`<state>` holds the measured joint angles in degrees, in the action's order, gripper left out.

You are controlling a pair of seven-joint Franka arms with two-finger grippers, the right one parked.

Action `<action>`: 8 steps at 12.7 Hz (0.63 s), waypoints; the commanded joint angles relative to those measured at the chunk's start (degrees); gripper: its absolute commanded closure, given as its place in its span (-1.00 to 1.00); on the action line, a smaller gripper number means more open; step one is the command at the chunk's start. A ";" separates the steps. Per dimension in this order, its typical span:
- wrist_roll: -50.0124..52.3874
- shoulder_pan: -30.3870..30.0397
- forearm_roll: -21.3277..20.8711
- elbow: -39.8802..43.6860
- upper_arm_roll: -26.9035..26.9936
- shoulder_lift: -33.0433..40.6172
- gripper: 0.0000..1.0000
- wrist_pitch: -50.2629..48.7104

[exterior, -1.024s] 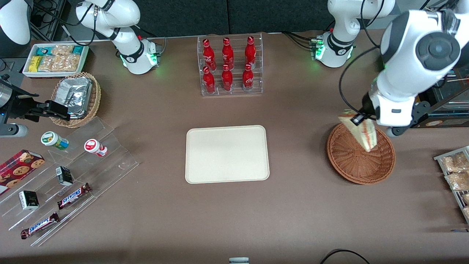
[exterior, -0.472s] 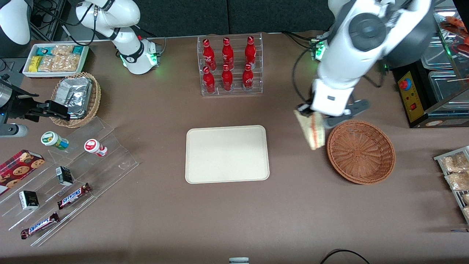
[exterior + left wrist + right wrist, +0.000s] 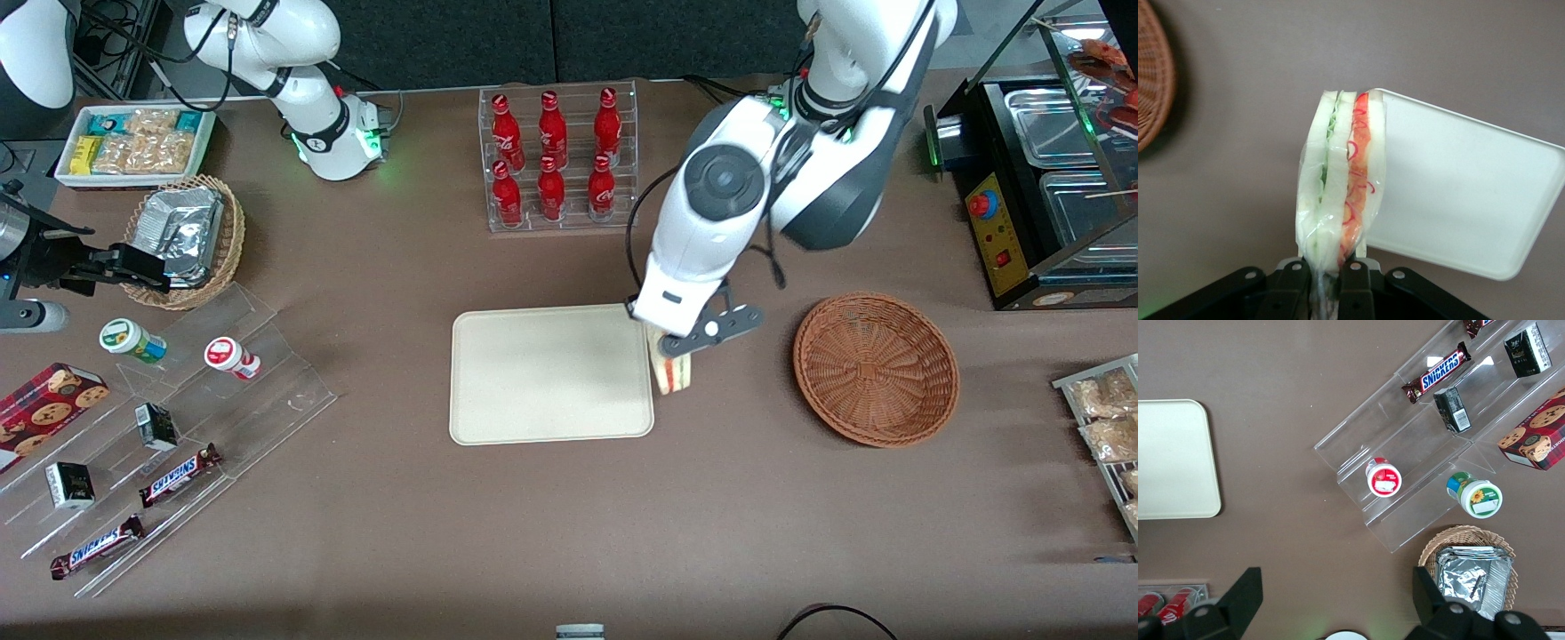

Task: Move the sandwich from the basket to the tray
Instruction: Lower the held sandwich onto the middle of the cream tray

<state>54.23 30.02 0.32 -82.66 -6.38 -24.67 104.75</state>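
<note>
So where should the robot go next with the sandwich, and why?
Probably a little farther over the tray, then down. The tool is shut on the sandwich, which hangs just at the tray's edge nearest the basket, not yet above the tray's middle. Letting go now might drop it half off the rim.

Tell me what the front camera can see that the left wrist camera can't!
Only the front view shows the six red bottles in their clear rack and the whole round reddish-brown wicker basket, empty.

Only the left wrist view shows the gripper up close, its fingers shut on the plastic-wrapped triangular sandwich with green and red filling.

Both show the sandwich hanging over the edge of the flat cream rectangular tray, with nothing on the tray yet.
</note>
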 commanded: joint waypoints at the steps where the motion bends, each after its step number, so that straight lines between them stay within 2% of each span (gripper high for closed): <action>1: -0.18 3.45 -3.91 2.85 0.85 -5.90 1.00 1.77; 4: -0.53 3.55 -3.92 2.50 0.76 -9.25 1.00 8.68; 6: -0.61 5.91 -4.27 2.59 0.93 -12.58 1.00 13.44; 8: 0.34 7.68 -7.59 2.59 0.93 -14.79 1.00 16.18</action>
<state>53.78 35.21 -4.69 -82.20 -6.36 -36.91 119.49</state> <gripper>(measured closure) 0.850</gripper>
